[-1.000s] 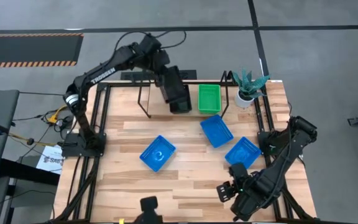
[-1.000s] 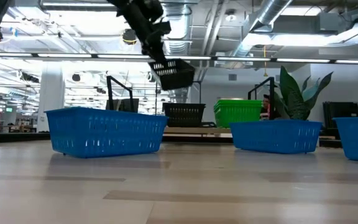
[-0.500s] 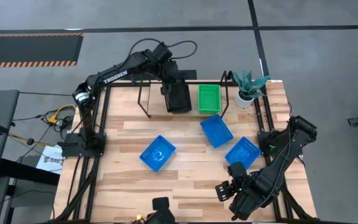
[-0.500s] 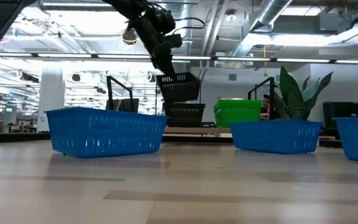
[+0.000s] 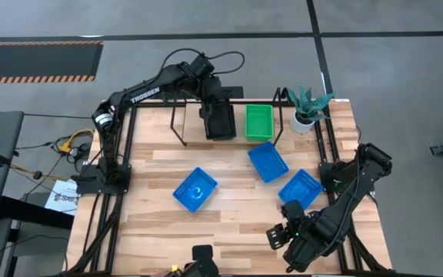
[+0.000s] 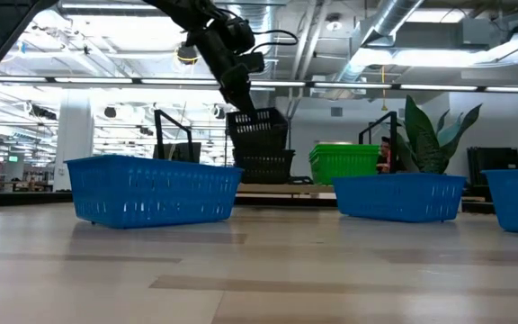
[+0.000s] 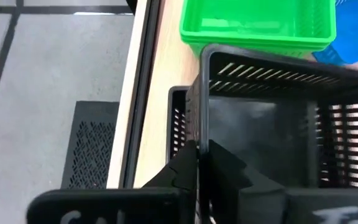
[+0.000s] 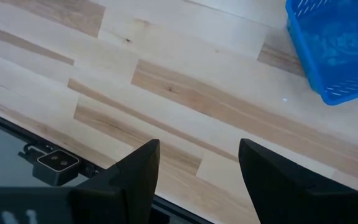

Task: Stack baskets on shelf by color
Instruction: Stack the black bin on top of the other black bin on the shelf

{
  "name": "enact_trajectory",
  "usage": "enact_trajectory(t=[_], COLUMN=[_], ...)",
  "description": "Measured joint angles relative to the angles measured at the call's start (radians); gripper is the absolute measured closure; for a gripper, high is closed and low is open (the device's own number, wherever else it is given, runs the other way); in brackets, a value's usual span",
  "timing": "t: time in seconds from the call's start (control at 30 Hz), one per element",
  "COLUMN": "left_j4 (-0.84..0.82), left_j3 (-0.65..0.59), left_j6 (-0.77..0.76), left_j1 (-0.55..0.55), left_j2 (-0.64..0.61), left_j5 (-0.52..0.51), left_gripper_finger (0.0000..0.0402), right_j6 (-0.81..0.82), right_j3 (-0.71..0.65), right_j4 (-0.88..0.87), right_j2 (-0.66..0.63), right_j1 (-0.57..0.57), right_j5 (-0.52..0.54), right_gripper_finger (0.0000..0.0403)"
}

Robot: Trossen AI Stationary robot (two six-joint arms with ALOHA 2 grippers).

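Observation:
My left gripper (image 5: 209, 101) (image 7: 199, 154) hangs over the shelf (image 5: 177, 123) at the table's far side, shut on a black basket (image 5: 221, 120) (image 6: 259, 127). Right under it a second black basket (image 6: 266, 166) (image 7: 178, 118) stands on the shelf. The green baskets (image 5: 258, 121) (image 6: 344, 162) stand on the shelf beside them. Three blue baskets (image 5: 195, 189) (image 5: 268, 161) (image 5: 299, 188) rest flat on the table. My right gripper (image 5: 280, 232) (image 8: 197, 167) waits open above the near right part of the table, holding nothing. My left gripper holds the black basket by one side wall (image 7: 197, 127), at its rim. One finger (image 7: 229, 169) is inside the basket and the other (image 7: 178, 171) outside. The fingers come slanting down from above. The basket is slightly tilted over the lower black basket; whether they touch cannot be told.
A potted plant (image 5: 308, 104) (image 6: 430, 130) stands at the far right corner beside the shelf's looped end (image 5: 281, 98). The shelf's left part (image 6: 174, 135) holds no basket. Bare wood lies along the table's left and near sides (image 5: 148, 231).
My left gripper has carried the black basket down toward the black basket on the shelf. The basket hung well above it and tipped a second ago; now it sits almost level just over the lower one. The hold has stayed shut.

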Motion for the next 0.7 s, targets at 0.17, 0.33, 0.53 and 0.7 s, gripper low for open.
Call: enact_trajectory(t=[0.17,0.33,0.53,0.7], left_j4=[0.003,0.003,-0.067,-0.258], left_j3=[0.000,0.000,0.076,0.121], left_j6=[0.000,-0.014,-0.145,-0.215], left_j1=[-0.002,-0.003,-0.004,-0.002], left_j2=[0.000,-0.001,-0.002,-0.005], left_j5=[-0.002,-0.004,-0.103,-0.256], left_gripper_finger=[0.0323,0.0268,0.0232,0.0267], right_j6=[-0.021,-0.023,-0.026,-0.031], right_j3=[0.000,0.000,0.000,0.000], right_j4=[0.004,0.004,0.004,0.003], right_j2=[0.000,0.000,0.000,0.000], right_j1=[0.000,0.000,0.000,0.000], right_j5=[-0.001,-0.001,-0.002,-0.002], right_gripper_finger=[0.0158,0.0158,0.0158,0.0158])
